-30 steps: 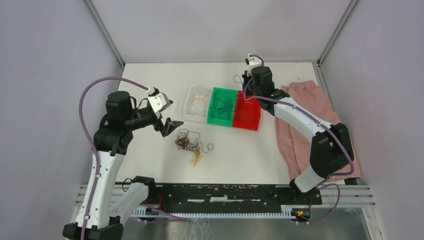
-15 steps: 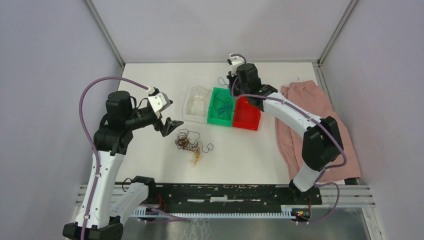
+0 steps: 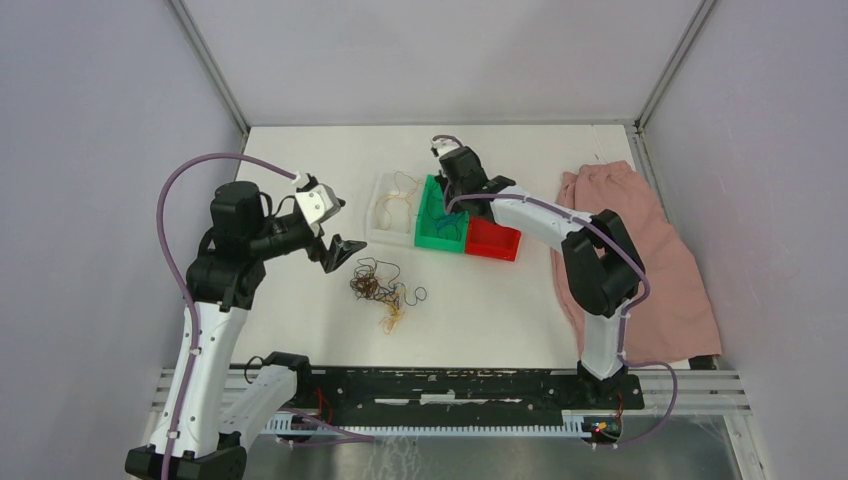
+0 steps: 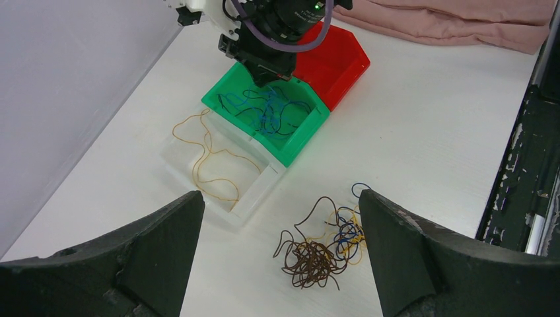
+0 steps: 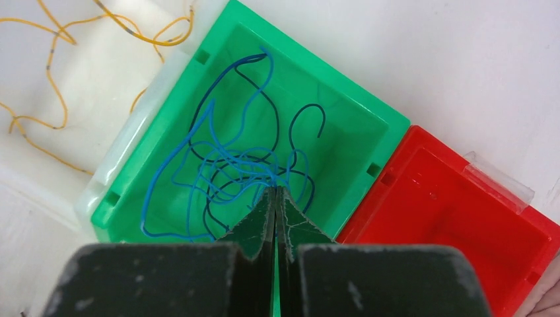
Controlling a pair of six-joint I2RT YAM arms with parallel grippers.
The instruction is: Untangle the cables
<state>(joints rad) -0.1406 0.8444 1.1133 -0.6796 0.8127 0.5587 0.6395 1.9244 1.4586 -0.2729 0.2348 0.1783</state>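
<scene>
A loose tangle of brown, blue and yellow cables (image 3: 383, 290) lies on the white table; in the left wrist view the tangle (image 4: 317, 254) sits between my fingers, well below them. My left gripper (image 3: 335, 233) (image 4: 279, 218) hovers open above it, holding nothing. The green bin (image 3: 430, 240) (image 4: 290, 155) (image 5: 317, 72) holds several blue cables (image 4: 264, 112) (image 5: 218, 158). My right gripper (image 3: 450, 195) (image 5: 275, 191) is over that bin, shut, with blue strands meeting at its tips. A yellow cable (image 3: 400, 195) (image 4: 205, 158) (image 5: 53, 79) lies in the clear bin (image 3: 375, 235) (image 4: 254, 195).
The red bin (image 3: 492, 240) (image 4: 337, 59) (image 5: 462, 218) stands against the green bin's right side. A pink cloth (image 3: 650, 260) (image 4: 455, 20) covers the table's right side. The black rail (image 3: 450, 385) runs along the near edge.
My right arm has swung left from behind the red bin to over the green bin, carrying a blue cable. The left arm has stayed still.
</scene>
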